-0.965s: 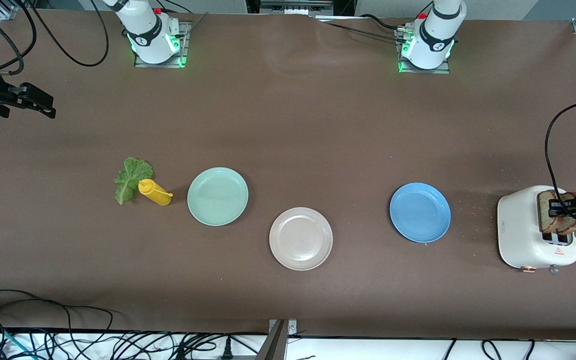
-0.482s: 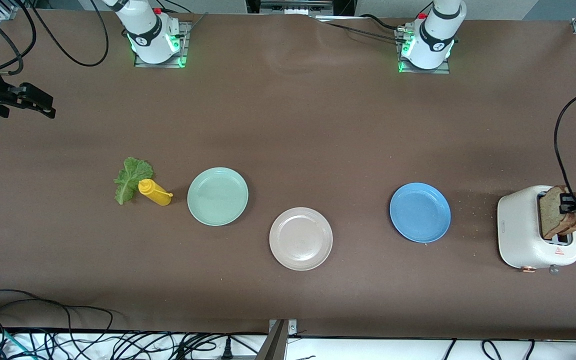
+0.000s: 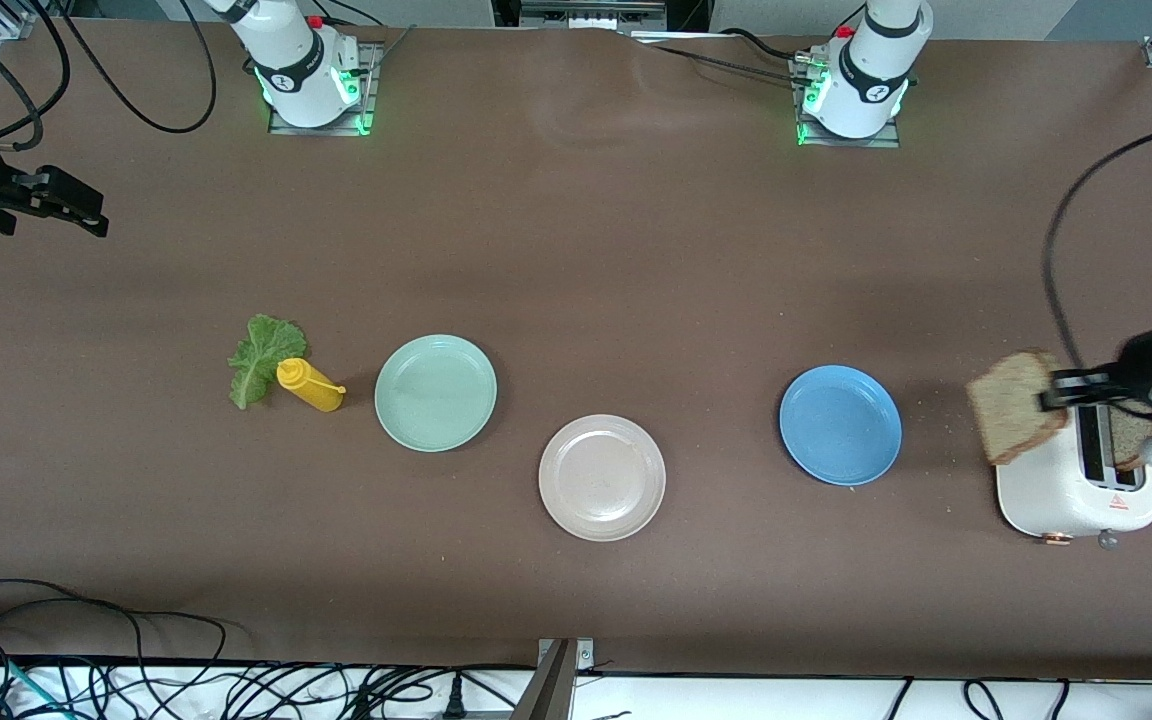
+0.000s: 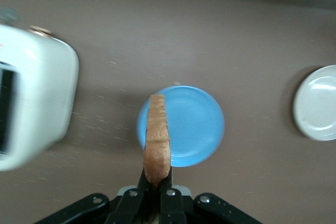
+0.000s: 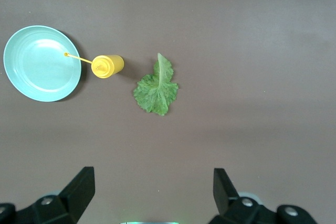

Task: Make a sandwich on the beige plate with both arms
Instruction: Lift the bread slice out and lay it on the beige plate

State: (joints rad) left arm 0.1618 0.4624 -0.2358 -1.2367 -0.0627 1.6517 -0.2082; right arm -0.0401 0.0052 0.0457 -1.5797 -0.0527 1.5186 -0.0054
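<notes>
Brown matte table [image 3: 576,250] is filling the frame, with tangled black cables [image 3: 136,660] lying along the camera-side edge. Nearest the camera, the beige plate [image 3: 602,478] is sitting bare, round with a raised rim and a slightly speckled surface. A white glossy toaster [image 3: 1046,495] is standing at the left arm's end; a second bread slice [image 3: 1128,440] is poking from its slot. The left gripper [image 3: 1061,398] is hanging over the toaster, its fingers pinching a brown bread slice [image 3: 1014,407] by the crust, edge-up in the left wrist view [image 4: 156,140]. A little farther back, the blue plate [image 3: 840,425] is lying bare between the toaster and the beige plate. The mint green plate [image 3: 435,392] is also sitting bare. Beside it, toward the right arm's end, a yellow squeeze bottle [image 3: 309,385] is standing, touching a ruffled lettuce leaf [image 3: 261,358] lying flat. Farther still, the right gripper [image 3: 86,215] is waiting over bare table with fingers [image 5: 80,190] spread wide. Both arm bases, glowing green, are standing along the farthest edge.
</notes>
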